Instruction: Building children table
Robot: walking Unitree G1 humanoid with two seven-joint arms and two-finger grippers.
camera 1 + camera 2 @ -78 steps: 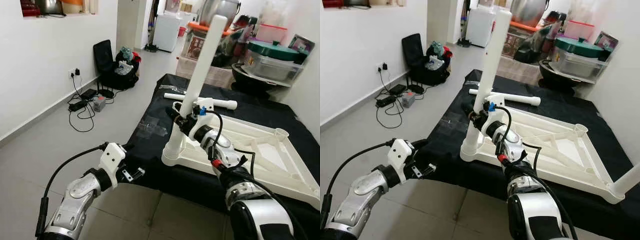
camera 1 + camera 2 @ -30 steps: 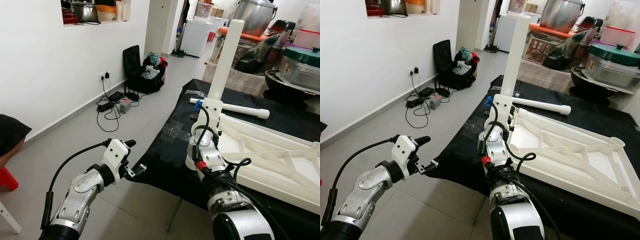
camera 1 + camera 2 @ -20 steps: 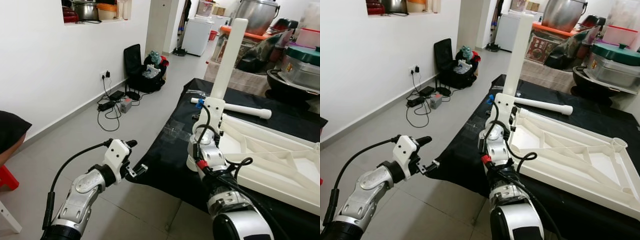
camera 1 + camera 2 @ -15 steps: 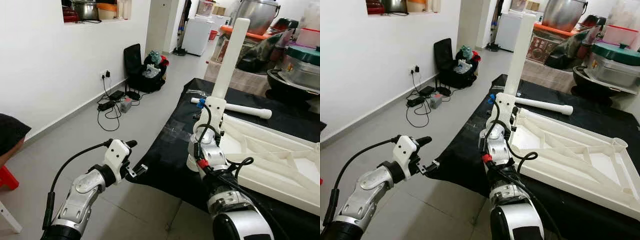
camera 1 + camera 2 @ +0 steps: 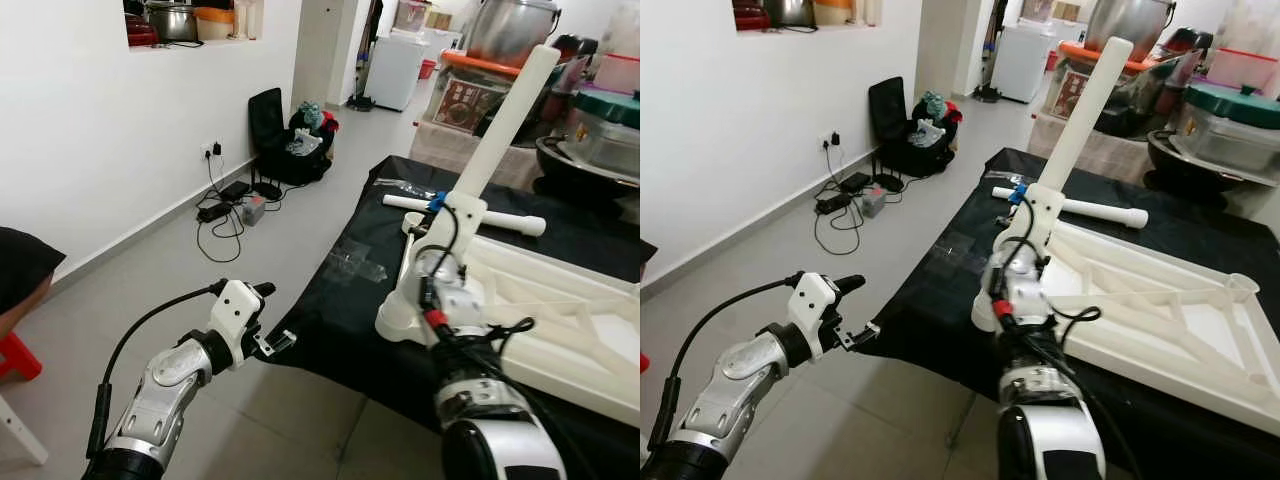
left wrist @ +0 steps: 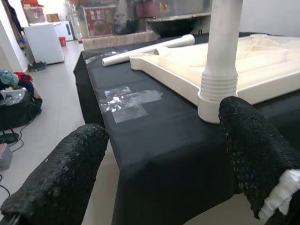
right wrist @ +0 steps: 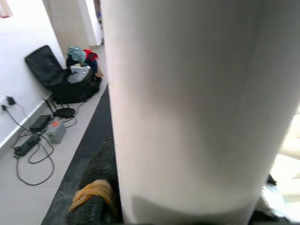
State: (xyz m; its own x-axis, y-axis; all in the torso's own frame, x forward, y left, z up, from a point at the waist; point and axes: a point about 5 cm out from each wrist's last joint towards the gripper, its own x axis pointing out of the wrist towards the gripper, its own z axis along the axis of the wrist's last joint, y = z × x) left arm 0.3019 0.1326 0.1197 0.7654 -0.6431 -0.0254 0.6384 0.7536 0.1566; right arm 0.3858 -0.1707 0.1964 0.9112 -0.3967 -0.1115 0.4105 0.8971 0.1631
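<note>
The table top [image 5: 560, 300] and its legs [image 5: 500, 130] are plain white, on a black cloth [image 5: 340, 320]. The floor [image 5: 150, 270] is pale grey tile, the wall [image 5: 100, 120] white. A black bag [image 5: 270, 150] holds teal and red things. Both arms are silver with black fingers [image 6: 61, 187].

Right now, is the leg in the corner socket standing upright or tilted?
Tilted. The white leg slants rightward from its socket on the tabletop, right gripper at it.
</note>
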